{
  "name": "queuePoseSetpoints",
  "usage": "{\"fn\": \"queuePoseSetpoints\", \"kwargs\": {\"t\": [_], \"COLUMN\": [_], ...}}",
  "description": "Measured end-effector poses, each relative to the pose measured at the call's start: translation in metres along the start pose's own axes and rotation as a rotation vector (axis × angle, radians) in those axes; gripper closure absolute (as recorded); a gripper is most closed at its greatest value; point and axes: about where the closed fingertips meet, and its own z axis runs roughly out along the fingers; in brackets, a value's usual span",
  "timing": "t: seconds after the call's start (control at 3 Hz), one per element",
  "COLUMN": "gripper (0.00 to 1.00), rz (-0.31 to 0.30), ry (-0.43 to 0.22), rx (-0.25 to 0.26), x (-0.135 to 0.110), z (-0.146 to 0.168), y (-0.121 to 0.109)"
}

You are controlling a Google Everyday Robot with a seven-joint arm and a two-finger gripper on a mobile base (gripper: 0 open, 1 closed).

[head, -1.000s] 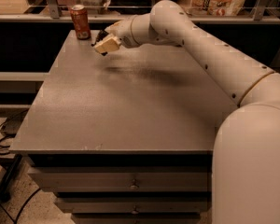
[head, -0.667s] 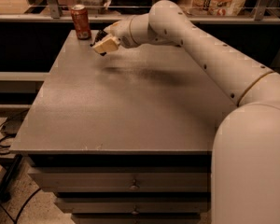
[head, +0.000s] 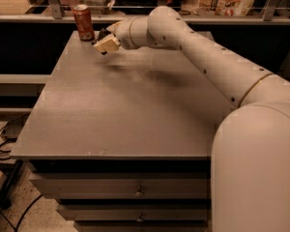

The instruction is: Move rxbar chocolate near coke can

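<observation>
The coke can [head: 83, 22], red with a silver top, stands upright at the far left corner of the grey table [head: 135, 110]. My gripper [head: 105, 41] reaches in from the right and hangs low over the table, just right of the can. A small dark shape [head: 102, 34] at the gripper's tip, between it and the can, looks like the rxbar chocolate. It is mostly hidden by the gripper. It is held above the table.
My white arm [head: 208, 62] spans the table's right half from the near right. A railing [head: 183, 13] with bags and clutter behind it runs along the far edge. Drawers [head: 135, 190] sit under the table front. Cables [head: 2, 139] lie on the floor at left.
</observation>
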Motion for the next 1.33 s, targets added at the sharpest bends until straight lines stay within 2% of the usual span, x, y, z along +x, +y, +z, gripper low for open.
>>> {"fn": "queuePoseSetpoints", "kwargs": {"t": [0.33,0.67,1.0,1.33], "gripper": [1.0,0.84,0.61,0.3], "rz": [-0.001,0.021,0.043,0.068], "ry": [-0.016,-0.019,-0.017,-0.023], "rx": [0.047,0.075,0.096,0.113], "x": [0.001,0.011,0.021,0.029], "z": [0.023,0.047,0.066,0.079], "y": [-0.02,-0.038,-0.049,-0.055]}}
